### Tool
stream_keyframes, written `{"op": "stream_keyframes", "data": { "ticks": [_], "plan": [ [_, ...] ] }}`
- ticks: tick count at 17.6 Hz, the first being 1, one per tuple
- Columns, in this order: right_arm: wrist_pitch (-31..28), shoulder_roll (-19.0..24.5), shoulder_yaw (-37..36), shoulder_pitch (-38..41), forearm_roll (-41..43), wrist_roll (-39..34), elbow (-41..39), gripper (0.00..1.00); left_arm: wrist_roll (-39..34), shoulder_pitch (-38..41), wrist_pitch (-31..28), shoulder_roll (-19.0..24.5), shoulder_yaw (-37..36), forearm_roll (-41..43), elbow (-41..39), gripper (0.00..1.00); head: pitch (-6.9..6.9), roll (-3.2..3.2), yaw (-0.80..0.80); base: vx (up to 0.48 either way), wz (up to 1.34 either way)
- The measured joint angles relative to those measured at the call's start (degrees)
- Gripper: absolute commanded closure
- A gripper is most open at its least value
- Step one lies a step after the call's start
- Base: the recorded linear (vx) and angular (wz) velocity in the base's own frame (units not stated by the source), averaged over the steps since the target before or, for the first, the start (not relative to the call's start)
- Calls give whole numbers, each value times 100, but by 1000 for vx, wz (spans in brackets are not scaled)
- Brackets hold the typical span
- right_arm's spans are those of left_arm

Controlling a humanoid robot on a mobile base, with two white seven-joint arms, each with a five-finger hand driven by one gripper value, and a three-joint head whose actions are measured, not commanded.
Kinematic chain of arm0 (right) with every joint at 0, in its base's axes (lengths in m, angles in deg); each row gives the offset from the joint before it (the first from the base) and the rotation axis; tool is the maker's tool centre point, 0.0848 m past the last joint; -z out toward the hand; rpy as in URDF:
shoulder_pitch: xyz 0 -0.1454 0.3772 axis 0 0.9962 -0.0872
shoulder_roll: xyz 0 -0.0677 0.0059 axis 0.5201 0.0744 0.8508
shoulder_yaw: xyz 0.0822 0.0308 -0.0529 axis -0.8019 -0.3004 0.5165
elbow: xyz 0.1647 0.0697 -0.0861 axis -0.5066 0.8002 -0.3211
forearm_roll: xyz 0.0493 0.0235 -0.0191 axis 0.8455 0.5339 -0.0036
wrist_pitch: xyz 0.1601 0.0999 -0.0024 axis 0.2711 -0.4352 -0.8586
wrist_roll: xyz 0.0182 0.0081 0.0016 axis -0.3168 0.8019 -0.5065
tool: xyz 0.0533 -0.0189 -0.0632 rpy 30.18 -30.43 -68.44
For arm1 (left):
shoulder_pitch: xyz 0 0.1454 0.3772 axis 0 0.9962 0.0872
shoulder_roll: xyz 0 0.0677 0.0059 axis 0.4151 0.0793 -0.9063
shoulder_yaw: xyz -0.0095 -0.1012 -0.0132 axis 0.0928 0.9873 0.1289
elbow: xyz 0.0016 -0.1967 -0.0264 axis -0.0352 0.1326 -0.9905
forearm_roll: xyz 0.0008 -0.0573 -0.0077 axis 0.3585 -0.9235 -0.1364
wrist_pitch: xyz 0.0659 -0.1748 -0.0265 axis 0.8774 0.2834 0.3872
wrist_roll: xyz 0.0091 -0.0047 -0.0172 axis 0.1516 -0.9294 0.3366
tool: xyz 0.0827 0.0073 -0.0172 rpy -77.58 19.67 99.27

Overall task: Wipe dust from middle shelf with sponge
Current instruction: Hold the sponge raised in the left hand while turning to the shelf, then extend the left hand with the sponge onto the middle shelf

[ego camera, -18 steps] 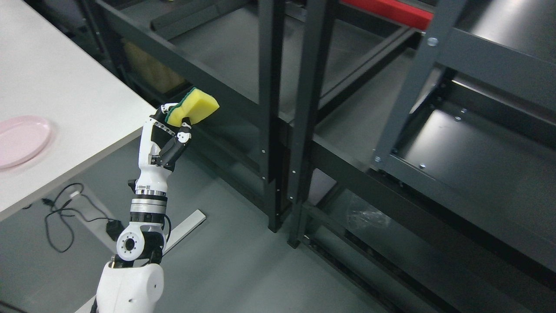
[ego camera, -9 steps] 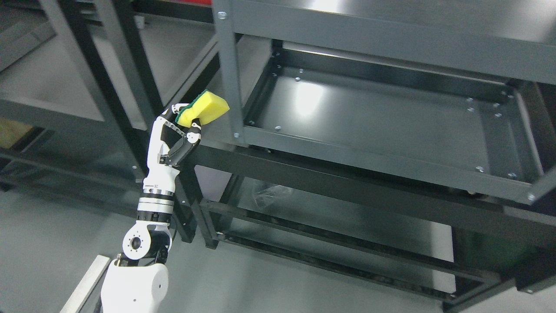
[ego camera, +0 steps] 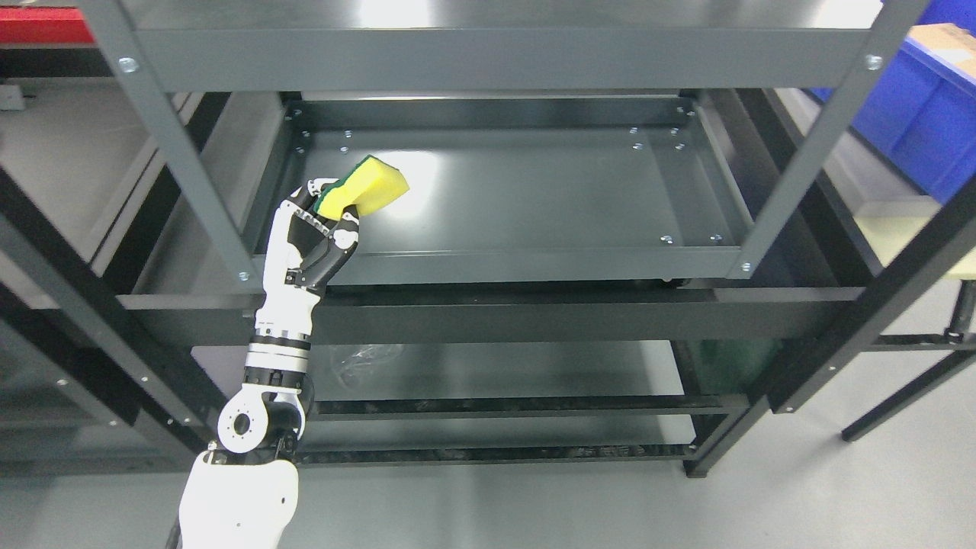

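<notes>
Head view: left hand [ego camera: 320, 232] clenched around yellow sponge [ego camera: 364, 187], sponge atop fingertips, before middle shelf [ego camera: 534, 191].

The left hand [ego camera: 316, 236] covers the lower end of the yellow sponge [ego camera: 366, 187], so its full shape cannot be seen. The left arm runs off the bottom edge. The top shelf [ego camera: 488, 46] is cut off by the upper edge. A blue bin [ego camera: 923, 122] and a red object [ego camera: 42, 24] are clipped at the sides. Something crumpled and clear on the lower shelf [ego camera: 366, 358] is too dim to identify.
</notes>
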Motion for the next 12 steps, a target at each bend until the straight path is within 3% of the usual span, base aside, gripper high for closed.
{"op": "stream_keyframes", "data": {
  "ticks": [7, 12],
  "plan": [
    [0, 0, 0, -1, 0, 0, 0, 0, 596, -70, 138, 0, -494, 286, -155, 100, 0, 0, 0, 2, -33],
    [0, 0, 0, -1, 0, 0, 0, 0, 1149, -822, 735, 0, -1484, 1661, -272, 100, 0, 0, 0, -7, 65]
  ]
}}
